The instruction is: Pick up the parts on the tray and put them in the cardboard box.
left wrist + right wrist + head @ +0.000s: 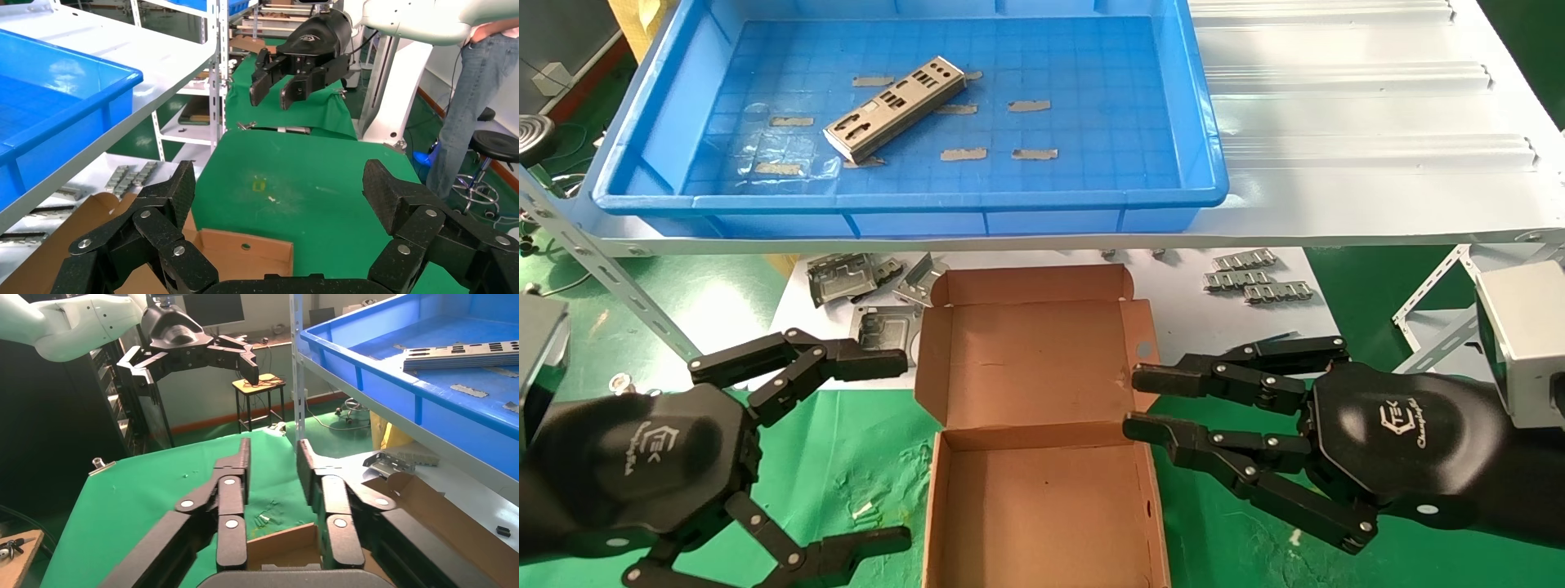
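One part [896,107] left in the tray [641,122], lying flat and diagonal on the grid floor, left of centre, among grey tape scraps [1029,105]; nothing touching it. Tray sits on the white shelf [1336,122] at the far side. Cardboard box [1042,457] is open on the green cloth [846,457] below the shelf's front edge, lid hinged back toward the shelf, inside bare. Left gripper [883,447] hovers just left of the box, fingers wide apart, holding nothing. Right gripper [1142,403] hovers at the box's right wall, fingers slightly apart, tips near the flap with the round hole, also holding nothing. On white sheet behind the box: squarish stamped pieces [842,278] at left, small ridged strips [1258,278] at right. Neither gripper is over the tray.
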Robot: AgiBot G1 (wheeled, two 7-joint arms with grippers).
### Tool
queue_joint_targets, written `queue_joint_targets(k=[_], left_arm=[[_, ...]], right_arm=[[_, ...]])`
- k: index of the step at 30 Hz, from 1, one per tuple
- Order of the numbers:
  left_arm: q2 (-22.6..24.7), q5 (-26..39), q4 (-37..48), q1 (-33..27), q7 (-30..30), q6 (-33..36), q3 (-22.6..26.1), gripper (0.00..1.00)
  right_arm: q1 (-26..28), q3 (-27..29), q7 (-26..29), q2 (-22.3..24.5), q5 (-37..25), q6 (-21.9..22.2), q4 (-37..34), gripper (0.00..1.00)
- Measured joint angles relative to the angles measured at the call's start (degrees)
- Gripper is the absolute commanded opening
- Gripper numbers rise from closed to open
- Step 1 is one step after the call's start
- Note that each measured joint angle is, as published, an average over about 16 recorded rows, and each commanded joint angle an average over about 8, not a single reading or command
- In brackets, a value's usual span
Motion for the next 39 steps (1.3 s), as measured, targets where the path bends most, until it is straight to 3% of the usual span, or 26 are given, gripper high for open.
queue_joint_targets(k=[9,18,31,39], left_arm=[[0.2,1.6,0.1,-2.6,-0.6,-0.6,0.3,1.0],[3.8,10.2,6.1,-14.6,-2.4,-3.3,3.2,1.0],[17.5,28.2,30.8,-38.7,1.4,-7.5,11.1,1.0],[25.6,36.6,47.4,-49.5,4.2,-10.9,15.6,1.0]], right_arm=[[0.0,0.0,0.0,0.0,0.0,0.0,0.0,0.0],[0.0,0.0,0.0,0.0,0.0,0.0,0.0,0.0],[0.0,0.0,0.0,0.0,0.0,0.0,0.0,0.0],[0.0,0.0,0.0,0.0,0.0,0.0,0.0,0.0]])
